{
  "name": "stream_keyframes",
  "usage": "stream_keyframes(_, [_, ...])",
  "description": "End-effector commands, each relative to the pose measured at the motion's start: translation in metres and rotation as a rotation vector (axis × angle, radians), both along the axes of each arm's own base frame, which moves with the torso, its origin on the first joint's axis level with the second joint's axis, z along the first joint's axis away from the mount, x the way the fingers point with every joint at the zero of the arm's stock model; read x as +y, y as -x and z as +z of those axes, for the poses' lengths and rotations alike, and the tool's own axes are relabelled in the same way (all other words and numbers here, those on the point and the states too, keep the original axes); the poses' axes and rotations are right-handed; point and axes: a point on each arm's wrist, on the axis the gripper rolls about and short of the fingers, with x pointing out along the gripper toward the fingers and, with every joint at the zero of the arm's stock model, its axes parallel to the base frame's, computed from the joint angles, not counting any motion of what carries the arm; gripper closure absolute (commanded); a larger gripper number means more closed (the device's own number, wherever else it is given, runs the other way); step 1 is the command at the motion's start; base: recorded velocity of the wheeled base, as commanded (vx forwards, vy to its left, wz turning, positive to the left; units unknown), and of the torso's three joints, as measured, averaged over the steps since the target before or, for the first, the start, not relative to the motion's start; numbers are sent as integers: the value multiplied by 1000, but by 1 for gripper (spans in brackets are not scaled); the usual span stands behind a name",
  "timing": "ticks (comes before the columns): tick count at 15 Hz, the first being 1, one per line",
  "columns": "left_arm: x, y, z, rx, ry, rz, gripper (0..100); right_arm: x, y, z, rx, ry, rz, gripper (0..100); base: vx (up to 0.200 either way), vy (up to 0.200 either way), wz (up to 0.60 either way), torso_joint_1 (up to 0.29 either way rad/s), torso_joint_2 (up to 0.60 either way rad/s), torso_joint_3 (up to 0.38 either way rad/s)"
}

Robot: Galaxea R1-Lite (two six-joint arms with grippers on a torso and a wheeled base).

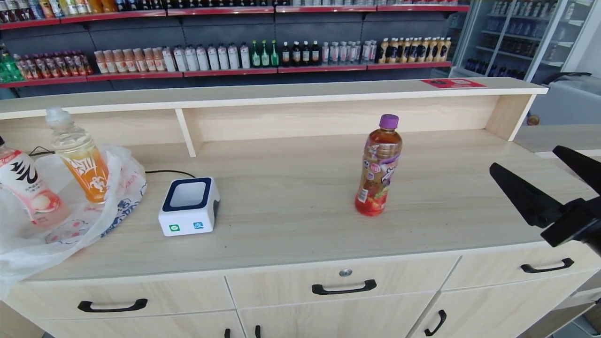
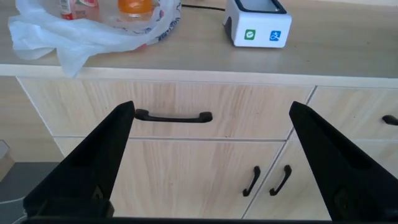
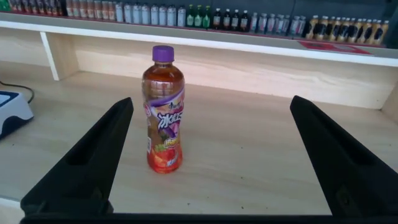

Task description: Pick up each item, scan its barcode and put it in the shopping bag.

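Left to right: the shopping bag (image 1: pixel 127 183) lies slumped open at the left end of the desk (image 1: pixel 291 220). There are already two drinks standing in it, a pink-and-white bottle (image 1: pixel 21 188) and an orange drink bottle (image 1: pixel 77 155). Just beside the bag is the barcode scanner (image 1: pixel 189 205), with its window facing up. The purple-capped tea bottle (image 1: pixel 379 166) stands upright on its own, well apart from the scanner and not yet picked up. The right end effector (image 1: pixel 523 159) hangs off to its right with its fingers spread wide and nothing between them.

So I'd say we're at the pick-up of the last item. The next move calls for the right arm to go in toward the bottle, get both fingers around the body and close gently. It's tall and narrow, so a nudge could tip it. After that it goes over to the scanner, barcode toward the window. I can't spot the barcode from here.

The right wrist view faces the bottle's label head-on, with the bottle off-centre in the gap. The left wrist view shows the left end effector (image 2: pixel 211 112), also spread apart and empty. It sits low in front of the drawer handle (image 2: pixel 173 117), below the desk edge.
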Motion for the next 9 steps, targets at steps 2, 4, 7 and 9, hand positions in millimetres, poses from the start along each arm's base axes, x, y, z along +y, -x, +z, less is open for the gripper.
stream_keyframes(2, [0, 0, 0, 1, 3, 0, 0, 0, 0, -6, 29, -7, 4, 0, 200, 0, 0, 0, -5, 2])
stream_keyframes(4, [0, 0, 0, 1, 3, 0, 0, 0, -1, -8, 41, -10, 9, 0, 0, 0, 0, 0, 0, 0])
stream_keyframes(7, [0, 0, 0, -1, 3, 0, 0, 3, -6, -8, 48, -14, 19, 0, 0, 0, 0, 0, 0, 0])
stream_keyframes(9, [0, 0, 0, 1, 3, 0, 0, 4, -8, -13, 81, -43, 31, 0, 0, 0, 300, -4, 6, -1])
